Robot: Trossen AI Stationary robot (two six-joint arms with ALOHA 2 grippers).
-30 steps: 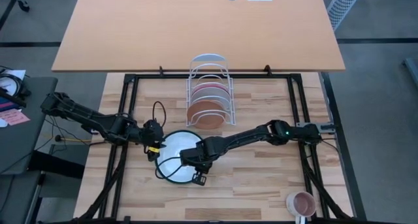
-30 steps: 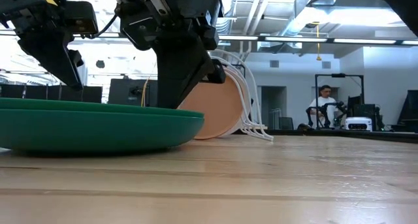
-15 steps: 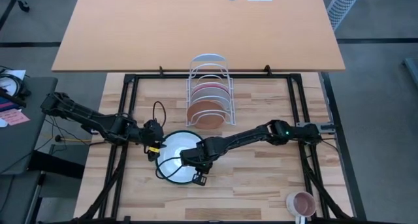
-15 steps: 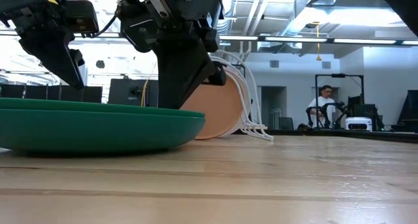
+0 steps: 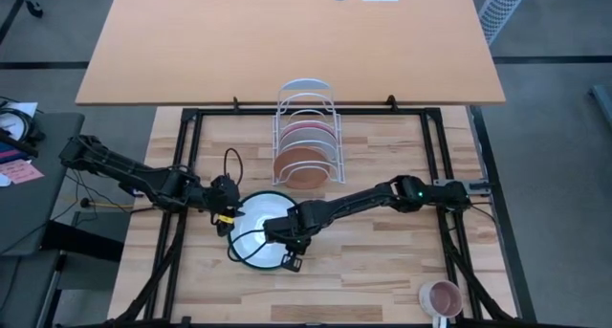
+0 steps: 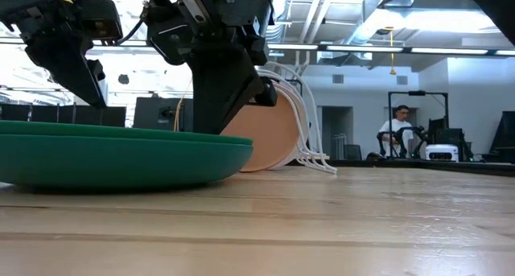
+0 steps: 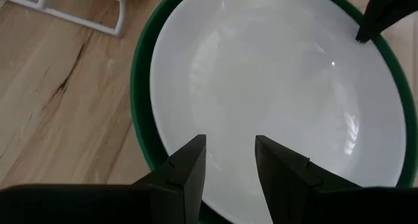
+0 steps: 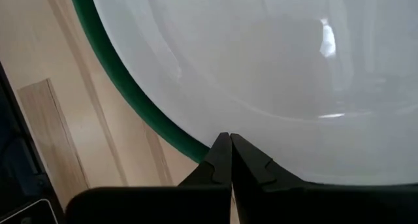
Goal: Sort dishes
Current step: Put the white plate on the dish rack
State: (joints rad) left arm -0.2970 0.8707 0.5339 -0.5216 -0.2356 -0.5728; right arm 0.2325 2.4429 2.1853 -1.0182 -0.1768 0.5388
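Two plates nested near the surface's front edge, white plate (image 5: pixel 260 225) inside green plate (image 5: pixel 232 254), left end effector (image 7: pixel 225 160) parted, unladen, right end effector (image 8: pixel 225 160) clenched empty, both poised at the rims, likely to separate them.

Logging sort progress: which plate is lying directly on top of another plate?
The white plate, lying flat inside the dark green plate on the table. The terracotta plate and pink plate stand upright in the wire rack.
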